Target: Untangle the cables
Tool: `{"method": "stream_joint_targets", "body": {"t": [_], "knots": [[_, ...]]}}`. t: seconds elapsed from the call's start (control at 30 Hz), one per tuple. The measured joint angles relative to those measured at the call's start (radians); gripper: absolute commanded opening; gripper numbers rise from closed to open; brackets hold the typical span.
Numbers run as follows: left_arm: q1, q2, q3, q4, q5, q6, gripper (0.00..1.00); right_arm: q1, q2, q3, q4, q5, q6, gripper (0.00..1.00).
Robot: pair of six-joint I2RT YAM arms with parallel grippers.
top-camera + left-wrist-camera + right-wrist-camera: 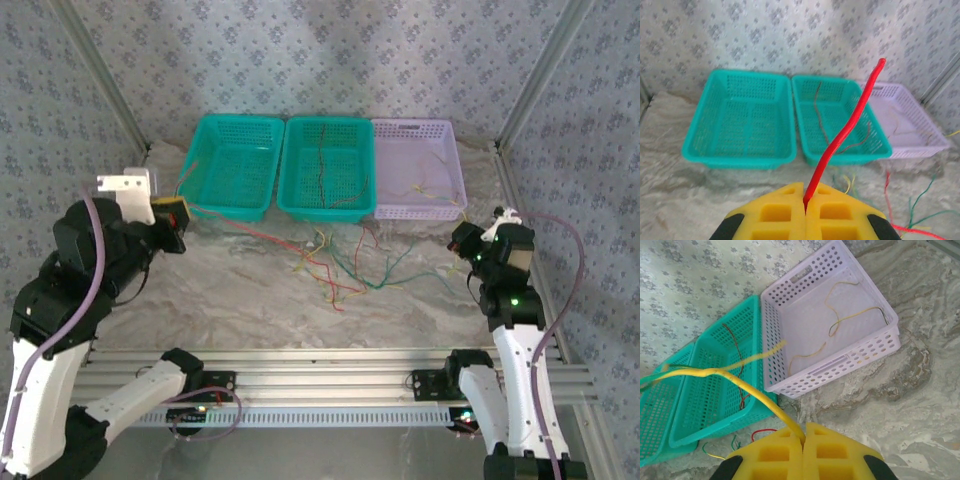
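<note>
A loose tangle of thin red, green, yellow and orange cables (335,268) lies on the marble table in front of the baskets. My left gripper (172,222) hangs at the left, in front of the first teal basket. In the left wrist view its yellow jaws (805,197) are shut on a red cable (850,117) that rises up and to the right. My right gripper (462,240) is at the right, near the lilac basket's front corner. In the right wrist view it (804,440) is shut on a yellow cable (740,382) that runs off to the left.
Three baskets stand in a row at the back: a left teal basket (235,120), a middle teal basket (325,121) holding a dark red wire (320,165), and a lilac basket (410,124) holding a yellow wire (432,190). Patterned walls close in the sides and back.
</note>
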Motion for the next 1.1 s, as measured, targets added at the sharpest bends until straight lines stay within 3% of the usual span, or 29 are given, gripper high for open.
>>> {"method": "stream_joint_targets", "body": {"t": [0.27, 0.77, 1.1], "knots": [[0.000, 0.219, 0.190, 0.089, 0.030, -0.008, 0.00, 0.009, -0.089, -0.061, 0.000, -0.001, 0.000, 0.00], [0.000, 0.769, 0.650, 0.214, 0.047, 0.048, 0.00, 0.072, -0.191, -0.061, -0.042, -0.044, -0.003, 0.00], [-0.021, 1.052, 0.770, 0.275, -0.032, 0.085, 0.00, 0.103, -0.277, -0.037, -0.131, -0.072, -0.019, 0.00]]}}
